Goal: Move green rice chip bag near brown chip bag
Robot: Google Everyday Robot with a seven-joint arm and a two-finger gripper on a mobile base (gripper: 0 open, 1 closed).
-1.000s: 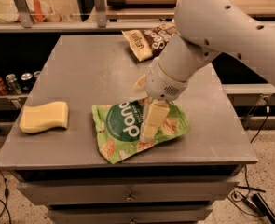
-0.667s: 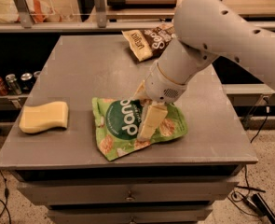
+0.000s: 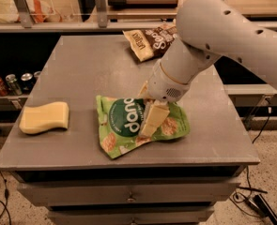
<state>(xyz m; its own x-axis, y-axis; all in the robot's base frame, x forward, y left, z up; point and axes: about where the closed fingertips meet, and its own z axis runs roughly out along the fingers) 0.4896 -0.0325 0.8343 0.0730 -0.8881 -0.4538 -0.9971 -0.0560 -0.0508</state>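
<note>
The green rice chip bag [image 3: 120, 125] lies at the front middle of the grey table [image 3: 91, 64]. My gripper [image 3: 146, 112] comes down on it from the upper right. One cream finger [image 3: 153, 122] lies across the bag's top face and the other stands at its far edge, so the gripper is shut on the bag. The bag's right part looks slightly raised and crinkled. The brown chip bag [image 3: 152, 41] lies at the table's far edge, partly hidden behind my white arm [image 3: 213, 36].
A yellow sponge [image 3: 44, 117] lies at the table's front left. Several soda cans [image 3: 11, 83] stand on a low shelf left of the table. A shelf with rails runs behind the table. Drawers sit below the table top.
The arm and gripper have shifted slightly down. The green bag has moved a little with them, and its far edge sits higher.
</note>
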